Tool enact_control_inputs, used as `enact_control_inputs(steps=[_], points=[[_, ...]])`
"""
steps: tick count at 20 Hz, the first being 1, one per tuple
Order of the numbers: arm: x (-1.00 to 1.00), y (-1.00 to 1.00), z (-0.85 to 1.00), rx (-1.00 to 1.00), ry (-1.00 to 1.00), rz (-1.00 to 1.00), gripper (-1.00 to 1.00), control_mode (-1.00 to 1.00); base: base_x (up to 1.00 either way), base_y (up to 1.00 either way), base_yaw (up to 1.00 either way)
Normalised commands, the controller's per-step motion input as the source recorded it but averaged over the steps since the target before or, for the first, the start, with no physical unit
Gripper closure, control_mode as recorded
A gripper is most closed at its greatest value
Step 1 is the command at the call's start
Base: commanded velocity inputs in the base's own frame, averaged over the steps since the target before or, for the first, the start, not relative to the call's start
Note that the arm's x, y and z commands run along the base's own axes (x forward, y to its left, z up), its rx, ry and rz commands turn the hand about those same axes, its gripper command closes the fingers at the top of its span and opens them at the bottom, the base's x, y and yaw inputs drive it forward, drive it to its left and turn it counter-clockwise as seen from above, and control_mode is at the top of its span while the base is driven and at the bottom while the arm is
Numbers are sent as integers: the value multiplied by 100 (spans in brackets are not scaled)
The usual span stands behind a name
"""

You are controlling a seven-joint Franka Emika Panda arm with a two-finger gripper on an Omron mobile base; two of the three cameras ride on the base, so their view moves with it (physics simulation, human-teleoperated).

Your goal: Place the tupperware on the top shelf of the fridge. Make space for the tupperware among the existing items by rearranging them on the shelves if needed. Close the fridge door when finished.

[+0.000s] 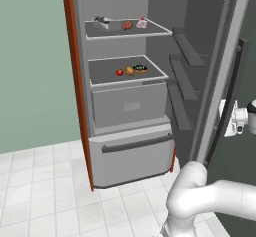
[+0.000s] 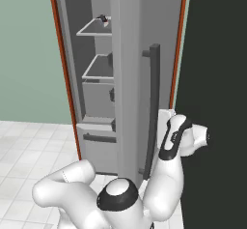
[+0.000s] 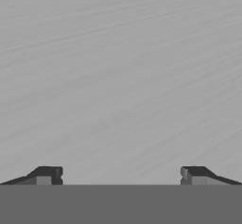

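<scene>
Two shelves of the fridge (image 1: 131,131) hold food: on the top shelf (image 1: 159,32), at its left end, we see the tupperware (image 1: 102,21), with a brown piece (image 1: 128,25) and a small white-and-red item (image 1: 142,23) to its right. Our claw (image 3: 121,176) is spread wide and holds nothing, facing the outer face of the fridge door (image 2: 129,78) close up, beside the tall upright bar handle (image 2: 153,107). We judge closing comes next, pushing toward the fridge

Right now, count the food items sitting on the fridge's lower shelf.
3: a red tomato on the left, a brown piece in the middle, a dark doughnut on the right. Smaller ones could be hidden behind them.
</scene>
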Motion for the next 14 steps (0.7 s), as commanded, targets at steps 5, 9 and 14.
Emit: enact_control_inputs(steps=[5,9,14], points=[[73,100,0,4,-2,7,-100,-100,0,0,0],[74,100,0,0,0,6,-100,-100,0,0,0],[67,100,-3,-3,-1,2,-100,-100,0,0,0]])
